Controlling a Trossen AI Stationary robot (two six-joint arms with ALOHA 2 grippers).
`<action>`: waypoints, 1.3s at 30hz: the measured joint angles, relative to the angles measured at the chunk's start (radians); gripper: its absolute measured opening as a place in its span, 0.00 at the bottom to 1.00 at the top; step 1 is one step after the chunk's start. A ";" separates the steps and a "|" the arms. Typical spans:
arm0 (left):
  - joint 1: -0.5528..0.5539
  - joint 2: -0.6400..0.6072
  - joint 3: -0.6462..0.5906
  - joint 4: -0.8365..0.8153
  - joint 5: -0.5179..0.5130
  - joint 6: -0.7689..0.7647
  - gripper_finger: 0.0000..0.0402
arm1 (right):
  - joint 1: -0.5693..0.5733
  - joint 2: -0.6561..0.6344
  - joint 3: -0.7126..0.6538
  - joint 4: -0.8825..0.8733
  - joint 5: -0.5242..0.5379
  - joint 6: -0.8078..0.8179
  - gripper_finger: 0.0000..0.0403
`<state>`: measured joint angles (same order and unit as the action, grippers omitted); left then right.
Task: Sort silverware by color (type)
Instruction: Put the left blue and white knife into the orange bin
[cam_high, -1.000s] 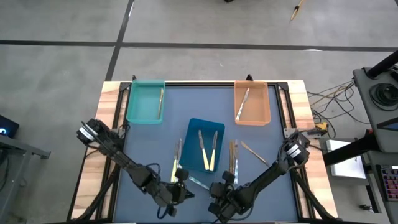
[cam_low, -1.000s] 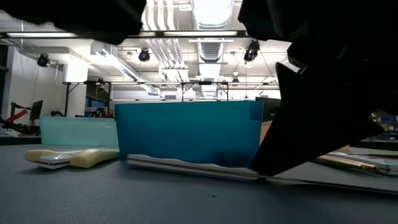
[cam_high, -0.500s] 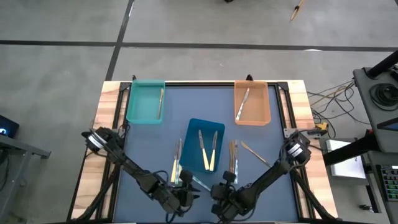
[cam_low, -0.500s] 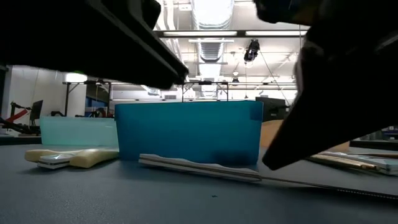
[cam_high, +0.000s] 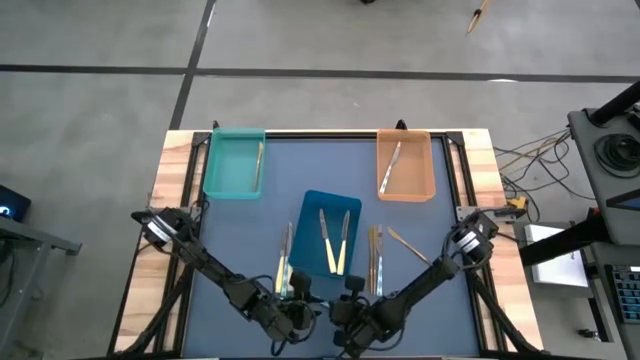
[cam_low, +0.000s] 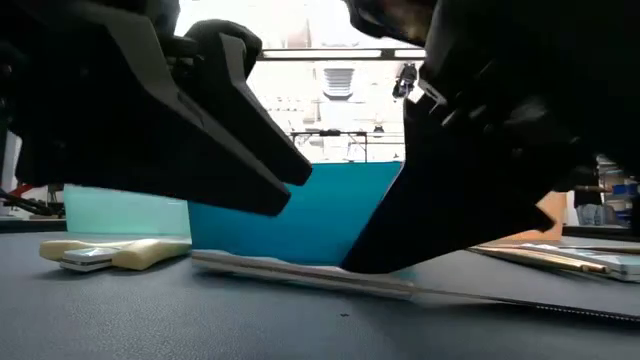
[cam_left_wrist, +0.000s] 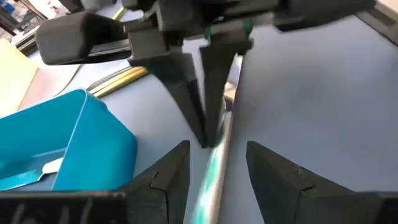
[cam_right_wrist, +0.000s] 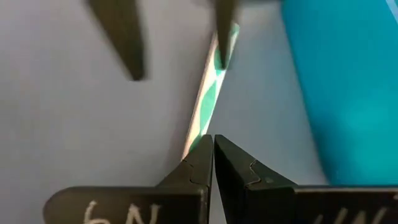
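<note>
A slim silvery utensil (cam_left_wrist: 214, 171) lies flat on the dark mat just before the blue tray (cam_high: 330, 232). My left gripper (cam_left_wrist: 217, 149) is open low over it, one finger on each side, and I see no touch. My right gripper (cam_right_wrist: 213, 140) is shut, with its tips at the utensil (cam_right_wrist: 204, 121). Other silverware lies on the mat left (cam_high: 283, 255) and right (cam_high: 375, 255) of the blue tray. Some more lies in the blue tray, the teal tray (cam_high: 235, 165) and the orange tray (cam_high: 405, 165). My right gripper has its shut fingertips (cam_left_wrist: 205, 134) against the utensil's shaft (cam_left_wrist: 219, 140), about halfway along it. The fingers slant down from the table's near right. Whether they pinch or only press it, I cannot tell. The utensil lies flat on the mat (cam_low: 300, 272).
The blue tray's near wall (cam_low: 330, 210) stands right behind the utensil. A cream-handled piece (cam_low: 130, 252) lies on the mat to the left, and gold-handled pieces (cam_low: 560, 262) to the right. The two grippers stand close together near the table's front edge.
My left gripper has come down and toward the utensil, and has opened, so its fingers now stand on either side of it. My right gripper has rolled about its own line with its shut tips staying at the utensil.
</note>
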<state>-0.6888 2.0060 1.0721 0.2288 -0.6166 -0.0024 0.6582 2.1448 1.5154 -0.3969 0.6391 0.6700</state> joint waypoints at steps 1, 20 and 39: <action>0.000 0.000 0.000 -0.001 0.012 0.001 0.35 | 0.000 0.000 0.000 0.010 -0.006 -0.003 0.02; 0.048 0.044 -0.002 -0.005 0.158 -0.001 0.35 | 0.022 -0.071 0.007 0.044 0.020 0.039 0.02; 0.056 0.078 0.002 -0.042 0.196 -0.116 0.04 | 0.059 -0.097 0.094 0.043 0.043 0.064 0.02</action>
<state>-0.6323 2.0840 1.0737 0.1870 -0.4205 -0.1181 0.7174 2.0476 1.6093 -0.3537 0.6819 0.7336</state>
